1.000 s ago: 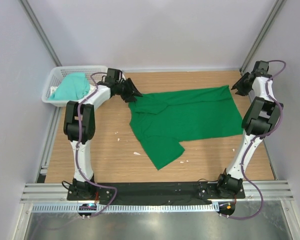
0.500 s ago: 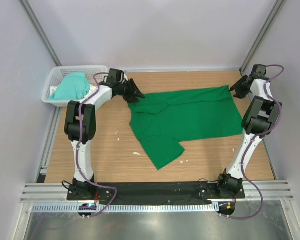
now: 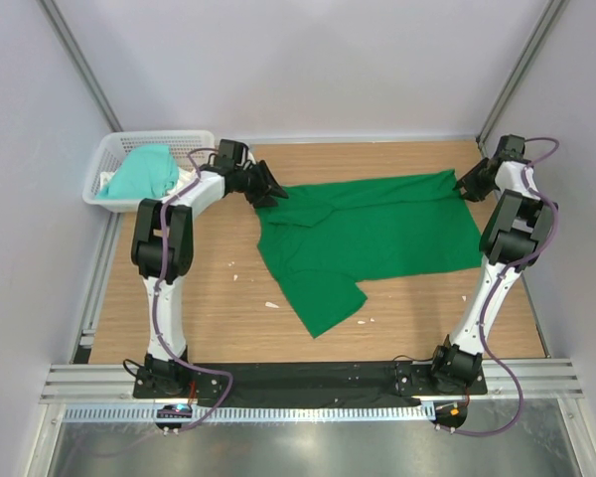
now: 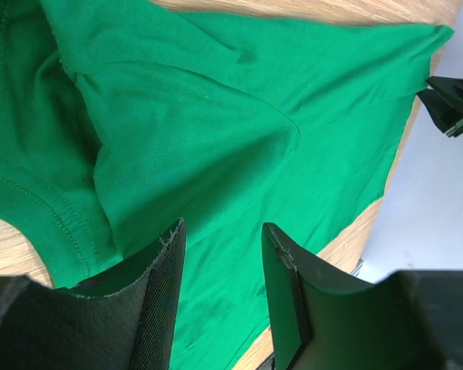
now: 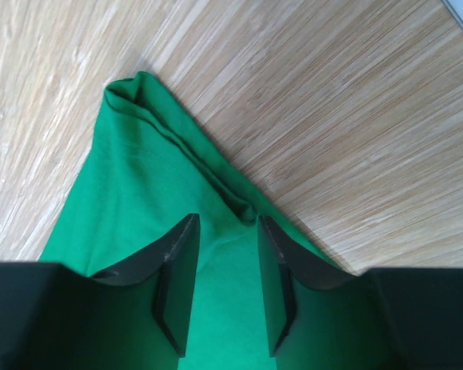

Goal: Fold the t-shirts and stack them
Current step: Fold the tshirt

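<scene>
table (image 3: 209, 288) | green tee (image 3: 377, 234) spread | L claw (image 4: 221, 227) open | R claw (image 5: 228, 220) open | wrist: astride tee

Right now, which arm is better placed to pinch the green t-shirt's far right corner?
Right. The right gripper has its open jaws on either side of that hem corner of the green t-shirt, while the left gripper sits at the shirt's opposite, left end.
</scene>
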Controlling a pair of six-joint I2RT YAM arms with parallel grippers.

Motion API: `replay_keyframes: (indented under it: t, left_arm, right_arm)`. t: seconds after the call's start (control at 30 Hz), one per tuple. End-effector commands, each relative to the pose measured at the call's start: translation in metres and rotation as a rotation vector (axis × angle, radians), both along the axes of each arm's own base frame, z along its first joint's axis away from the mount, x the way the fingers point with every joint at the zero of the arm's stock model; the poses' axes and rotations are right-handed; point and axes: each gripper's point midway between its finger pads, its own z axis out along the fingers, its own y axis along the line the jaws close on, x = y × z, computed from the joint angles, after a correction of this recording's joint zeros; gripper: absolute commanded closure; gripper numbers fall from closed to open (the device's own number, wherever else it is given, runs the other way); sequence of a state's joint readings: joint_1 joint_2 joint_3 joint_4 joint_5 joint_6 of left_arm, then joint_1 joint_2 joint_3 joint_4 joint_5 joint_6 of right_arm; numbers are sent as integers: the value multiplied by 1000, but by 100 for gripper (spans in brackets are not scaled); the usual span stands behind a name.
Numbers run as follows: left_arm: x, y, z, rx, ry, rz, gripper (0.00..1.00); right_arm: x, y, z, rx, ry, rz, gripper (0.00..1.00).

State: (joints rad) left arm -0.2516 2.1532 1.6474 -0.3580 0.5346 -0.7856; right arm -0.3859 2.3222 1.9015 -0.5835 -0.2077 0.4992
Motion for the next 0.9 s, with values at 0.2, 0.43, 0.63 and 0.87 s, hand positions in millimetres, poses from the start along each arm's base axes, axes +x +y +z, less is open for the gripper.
replay_keyframes:
  t: [0.2, 0.43, 0.63, 0.87]
  left_arm:
    - [10, -10, 13, -21, -35, -13, 56]
    - [13, -10, 10, -19, -33, -6, 56]
    - [15, -13, 8, -24, -32, -10, 56]
    - [17, -29, 14, 8, -77, -47, 56]
  right_arm:
    - [5, -22, 17, -76, -35, -59, 99]
    - [-10, -29, 35, -146, -61, -108, 99]
    - [-12, -28, 25, -131, -57, -130, 80]
    - [-13, -34, 55, -189, -56, -112, 51]
